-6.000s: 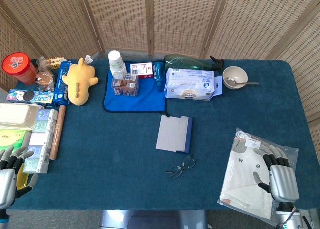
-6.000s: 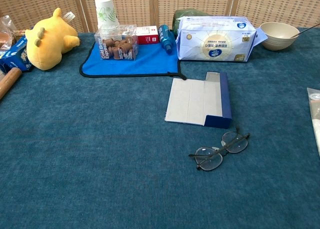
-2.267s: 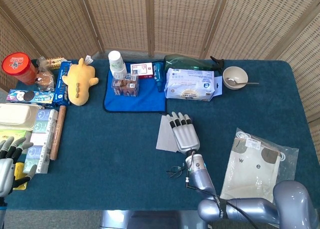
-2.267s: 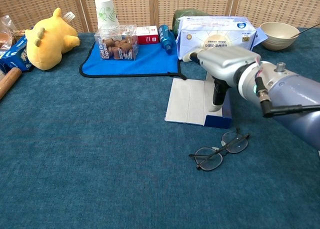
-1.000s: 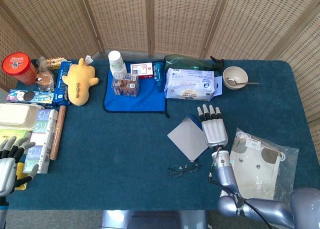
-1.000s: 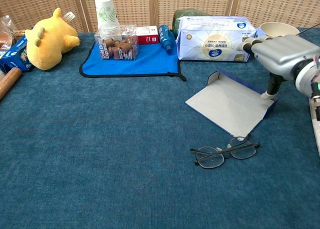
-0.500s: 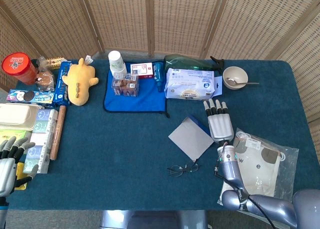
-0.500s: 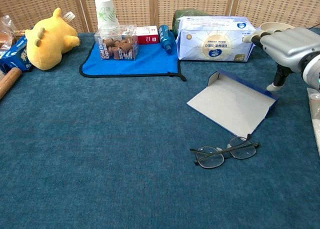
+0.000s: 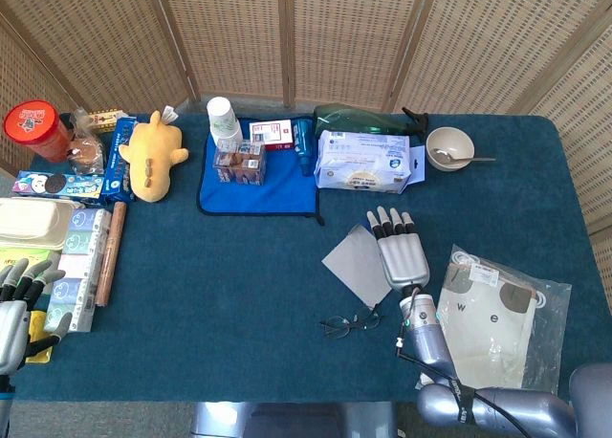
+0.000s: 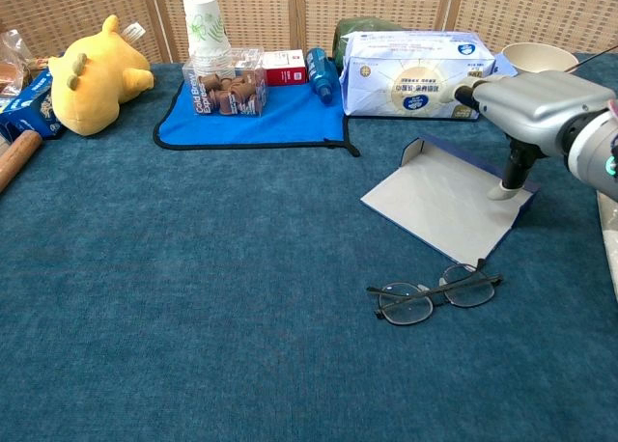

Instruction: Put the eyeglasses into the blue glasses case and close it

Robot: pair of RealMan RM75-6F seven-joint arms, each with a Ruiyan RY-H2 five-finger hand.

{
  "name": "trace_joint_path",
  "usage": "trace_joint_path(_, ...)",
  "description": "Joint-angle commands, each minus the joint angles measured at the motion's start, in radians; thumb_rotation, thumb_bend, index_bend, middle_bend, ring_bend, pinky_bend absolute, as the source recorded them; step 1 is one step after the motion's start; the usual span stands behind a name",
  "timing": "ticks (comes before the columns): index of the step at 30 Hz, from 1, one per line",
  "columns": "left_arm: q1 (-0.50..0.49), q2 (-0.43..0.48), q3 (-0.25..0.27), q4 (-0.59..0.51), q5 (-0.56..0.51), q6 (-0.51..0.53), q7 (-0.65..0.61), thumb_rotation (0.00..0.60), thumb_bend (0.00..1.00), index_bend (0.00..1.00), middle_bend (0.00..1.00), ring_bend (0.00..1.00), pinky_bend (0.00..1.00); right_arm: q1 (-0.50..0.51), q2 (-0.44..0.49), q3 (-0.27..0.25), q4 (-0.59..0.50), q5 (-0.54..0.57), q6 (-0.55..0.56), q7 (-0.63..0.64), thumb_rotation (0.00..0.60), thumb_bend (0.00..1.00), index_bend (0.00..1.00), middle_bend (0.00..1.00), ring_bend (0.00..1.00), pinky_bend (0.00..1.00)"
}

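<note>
A big bench (image 9: pixel 239 295) with a blue-green cover holds lots of things. At the back sits a pack of wipes (image 9: pixel 362 161) next to a blue mat (image 9: pixel 258 185). On the mat are a paper cup (image 9: pixel 223 120) and a small clear box (image 9: pixel 239 161). A yellow toy (image 9: pixel 152 155) lies to the left of the mat. A bowl (image 9: pixel 449 148) with a spoon in it sits to the right of the wipes. A clear bag (image 9: pixel 492 328) lies near the front right edge.

The case (image 10: pixel 446 202) lies open and flat near the middle of the bench, turned at a slant, grey inside with a blue edge. The right robot hand (image 9: pixel 400 254) is over the right part of the case. It is flat, with its fingers (image 9: pixel 390 224) straight and spread a little, pointing toward the back. It holds nothing. In the chest view its thumb (image 10: pixel 512 172) points down and its tip touches the case.

The left robot hand (image 9: pixel 17 314) is at the front left corner, fingers apart, holding nothing.

The glasses (image 10: pixel 436 292) lie on the bench just in front of the case, not in it. They are folded.
</note>
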Motion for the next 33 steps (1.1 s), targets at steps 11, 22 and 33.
trace_joint_path(11, 0.013, 0.008, 0.005, -0.001, 0.008, 0.019, -0.009, 0.600, 0.30, 0.24, 0.16, 0.01, 0.00, 0.018, -0.043, -0.005, 0.214, -0.039, -0.076, 0.076, 0.600, 0.14, 0.00, 0.00, 0.00, 0.13)
trace_joint_path(22, 0.021, 0.009, 0.010, 0.000, 0.015, 0.028, -0.016, 0.600, 0.30, 0.24, 0.16, 0.01, 0.00, 0.027, -0.043, -0.006, 0.358, -0.118, -0.138, 0.168, 0.600, 0.14, 0.00, 0.00, 0.00, 0.12)
trace_joint_path(33, 0.029, 0.008, 0.010, 0.010, 0.016, 0.039, -0.026, 0.600, 0.30, 0.23, 0.16, 0.01, 0.00, 0.046, -0.030, 0.024, 0.379, -0.138, -0.164, 0.174, 0.600, 0.14, 0.00, 0.00, 0.00, 0.12)
